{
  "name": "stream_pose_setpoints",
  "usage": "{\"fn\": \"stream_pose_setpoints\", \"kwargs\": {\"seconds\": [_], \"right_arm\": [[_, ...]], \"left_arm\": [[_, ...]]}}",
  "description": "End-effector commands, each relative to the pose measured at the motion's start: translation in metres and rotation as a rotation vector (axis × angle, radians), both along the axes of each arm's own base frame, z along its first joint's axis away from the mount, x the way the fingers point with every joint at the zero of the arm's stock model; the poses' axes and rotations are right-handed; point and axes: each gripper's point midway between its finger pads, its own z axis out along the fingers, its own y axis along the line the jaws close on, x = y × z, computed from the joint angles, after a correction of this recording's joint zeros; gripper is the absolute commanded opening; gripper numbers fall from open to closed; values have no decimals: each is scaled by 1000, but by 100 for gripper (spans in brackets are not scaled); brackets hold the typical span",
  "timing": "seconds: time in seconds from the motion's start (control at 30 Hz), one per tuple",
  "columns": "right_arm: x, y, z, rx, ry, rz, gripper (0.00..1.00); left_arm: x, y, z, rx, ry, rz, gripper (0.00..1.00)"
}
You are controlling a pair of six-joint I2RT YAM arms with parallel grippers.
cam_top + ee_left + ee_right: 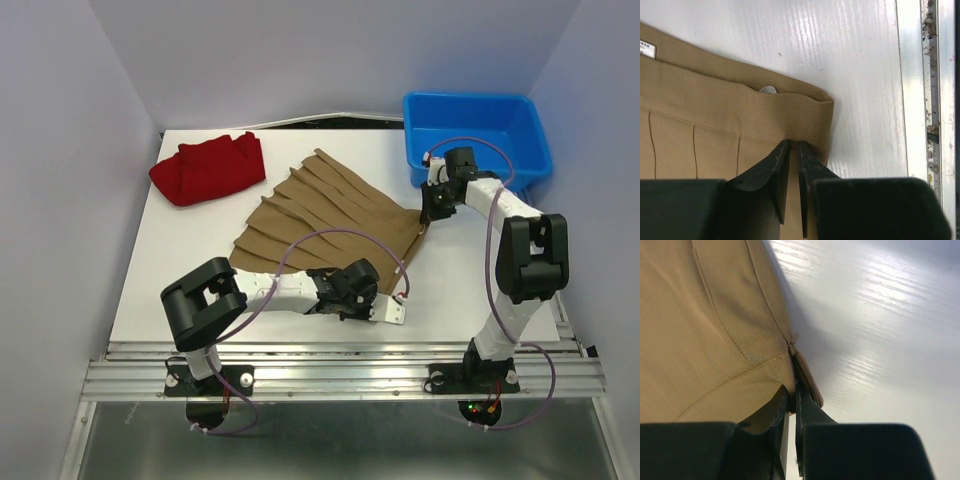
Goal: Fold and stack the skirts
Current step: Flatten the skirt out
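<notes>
Overhead view: bright, even light, soft shadows. Wrist views: glare streaks on the table (890, 305), upper right; fingers (769, 172) at bottom edge dark, little detail.

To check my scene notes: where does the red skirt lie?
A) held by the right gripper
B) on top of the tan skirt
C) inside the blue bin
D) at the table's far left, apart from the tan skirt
D: the red skirt lies at the far left, bare table between it and the tan skirt.
</notes>
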Motion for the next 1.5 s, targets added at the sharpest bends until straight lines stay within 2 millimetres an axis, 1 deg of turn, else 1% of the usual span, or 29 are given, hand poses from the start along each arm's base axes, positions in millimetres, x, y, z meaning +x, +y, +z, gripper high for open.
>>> {"fn": "stream_pose_setpoints", "kwargs": {"seconds": [0.0,0.1,0.2,0.27,0.4,0.53,0.57,0.6,0.63,0.67,0.7,0.8,0.83,0.9,0.93,0.97,1.0,1.03,1.1,1.13,1.17,1.2,1.23,1.27,1.3,1.33,1.37,1.43,1.47], "right_arm": [[14,-24,21,-102,-82,36,1],[-3,-29,-5,-139,-3,87,1],[-19,-42,-31,-214,51,120,1],[-22,-44,-40,-230,60,134,1],[-35,-39,-56,-204,119,175,1],[-59,-34,-60,-191,184,250,1],[-64,-33,-59,-186,187,261,1],[-66,-33,-54,-191,172,281,1],[-71,-30,-52,-192,170,297,4],[-76,-29,-52,-205,171,311,9],[-74,-29,-45,-209,141,308,22],[-69,-19,-31,-202,107,325,37],[-74,-19,-25,-195,130,329,44],[-66,-11,-5,-179,106,347,53],[-68,-10,6,-174,106,346,55],[-64,-8,16,-166,84,332,57],[-60,-6,27,-159,60,322,59],[-51,-3,47,-145,10,310,61],[-44,12,66,-82,-28,305,60],[-45,22,69,-66,-29,321,60],[-46,30,65,-51,-15,332,59],[-47,36,61,-47,-5,341,57],[-47,42,57,-47,4,352,55],[-53,53,42,-52,45,377,54],[-56,59,35,-51,66,391,51],[-59,65,29,-50,83,400,51],[-66,75,20,-46,109,422,50],[-74,83,4,-51,150,450,49],[-77,85,-3,-56,162,458,49]], "left_arm": [[-42,60,-41,228,157,-54,21],[-44,66,-44,252,161,-65,19],[-47,72,-46,266,161,-77,17],[-49,73,-45,261,169,-84,17],[-55,69,-31,229,189,-121,17],[-58,72,-16,212,183,-140,20],[-60,74,-11,206,186,-146,22],[-59,70,3,163,175,-139,29],[-61,67,13,134,180,-138,33],[-59,59,32,81,168,-129,37],[-61,54,43,46,194,-103,44],[-53,45,77,-28,237,-45,47],[-41,49,83,-50,282,14,47],[-20,58,99,-91,310,94,48],[6,71,103,-118,327,199,48],[17,81,106,-122,330,247,48],[28,90,106,-125,325,289,48],[50,108,104,-117,293,379,48],[68,127,97,-98,254,457,48],[79,139,91,-77,228,509,48],[87,147,86,-69,222,544,48],[99,163,75,-38,226,607,48],[102,168,69,-19,239,621,47],[106,180,54,44,246,655,45],[106,186,47,81,232,627,43],[105,193,41,115,218,614,43],[97,202,30,161,224,590,43],[90,215,20,237,194,523,42],[79,225,11,284,215,502,42]]}}
